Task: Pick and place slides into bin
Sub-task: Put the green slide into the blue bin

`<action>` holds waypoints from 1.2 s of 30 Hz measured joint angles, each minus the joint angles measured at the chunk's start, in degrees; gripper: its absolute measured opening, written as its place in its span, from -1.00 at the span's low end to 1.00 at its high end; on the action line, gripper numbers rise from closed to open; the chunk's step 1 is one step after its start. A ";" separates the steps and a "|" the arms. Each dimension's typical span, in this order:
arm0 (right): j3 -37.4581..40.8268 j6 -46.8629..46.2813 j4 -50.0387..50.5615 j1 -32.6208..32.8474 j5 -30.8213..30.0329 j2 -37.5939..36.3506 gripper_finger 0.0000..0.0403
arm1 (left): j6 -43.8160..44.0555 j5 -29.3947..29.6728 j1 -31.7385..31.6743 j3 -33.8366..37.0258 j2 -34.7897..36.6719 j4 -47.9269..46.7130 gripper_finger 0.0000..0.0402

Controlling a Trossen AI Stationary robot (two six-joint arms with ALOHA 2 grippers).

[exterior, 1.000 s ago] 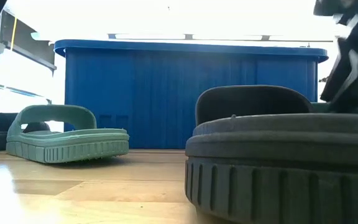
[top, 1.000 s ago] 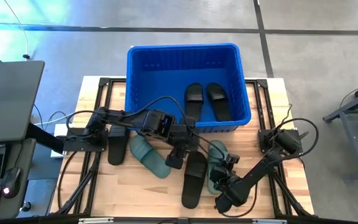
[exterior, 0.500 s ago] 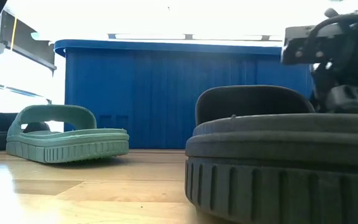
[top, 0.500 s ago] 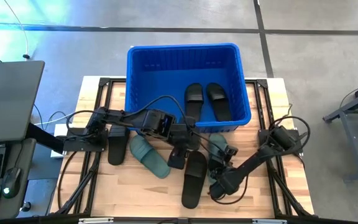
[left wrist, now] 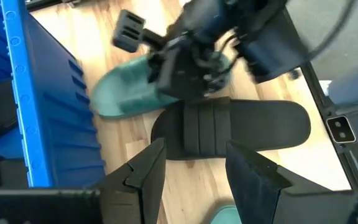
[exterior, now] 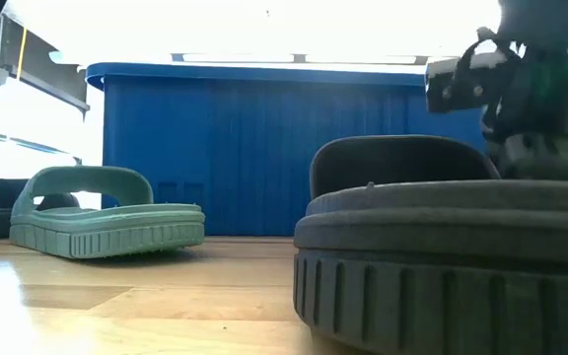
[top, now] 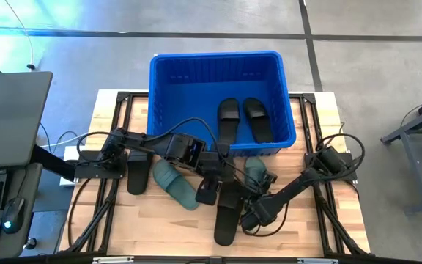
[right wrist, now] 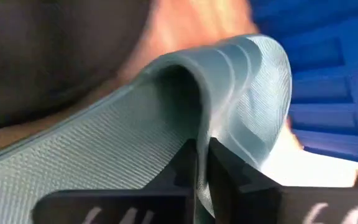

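A sage green slide point(top: 255, 170) lies on the table just in front of the blue bin point(top: 163, 103), and my right gripper point(top: 258, 188) is shut on its strap. Two black slides point(top: 242, 117) lie inside the bin. Beside the green slide lies a black slide point(top: 229, 214), sole down. My left gripper point(left wrist: 191, 171) hovers open above its strap point(left wrist: 199, 127), touching nothing. Farther left lie another green slide point(top: 174, 183) and another black slide point(top: 134, 176). My right gripper pinches the green slide's strap point(right wrist: 225, 118) between its two fingers point(right wrist: 222, 168), at the strap's edge. One finger is under the arch and the other is on the outer face. The fingers come slanting down from the table's near side. The sole lies on the table.
The bin's near wall point(exterior: 294, 148) stands right behind the slides. The two arms are close together over the middle of the table. A laptop point(top: 9, 117) stands off the table's left edge. Bare wood shows at the near left point(top: 160, 227).
My right gripper has gone toward the table's far edge, coming in over the green slide by the bin. That slide has shifted toward the bin; the other slides lie where they were.
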State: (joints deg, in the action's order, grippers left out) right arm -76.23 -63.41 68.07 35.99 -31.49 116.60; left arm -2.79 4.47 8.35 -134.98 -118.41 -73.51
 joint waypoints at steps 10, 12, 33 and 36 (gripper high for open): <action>-19.45 8.03 17.08 3.27 7.53 0.10 -0.99 | -0.15 0.02 -0.04 0.00 -0.02 -0.03 -0.25; -22.99 8.00 21.05 3.79 9.59 0.10 -0.99 | -0.13 0.00 -0.03 0.00 -0.02 -0.03 -0.25; -44.56 8.97 21.90 7.17 -8.60 -1.54 -1.00 | -3.41 12.96 0.05 -0.02 13.58 -1.78 -0.25; -49.05 13.96 21.95 6.39 -16.62 -1.56 -1.00 | -4.75 19.31 -0.08 -0.02 15.86 -1.78 -0.25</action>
State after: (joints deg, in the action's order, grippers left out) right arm -125.28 -49.45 90.02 42.38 -48.10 115.04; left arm -7.53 23.78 8.27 -135.00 -102.55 -75.29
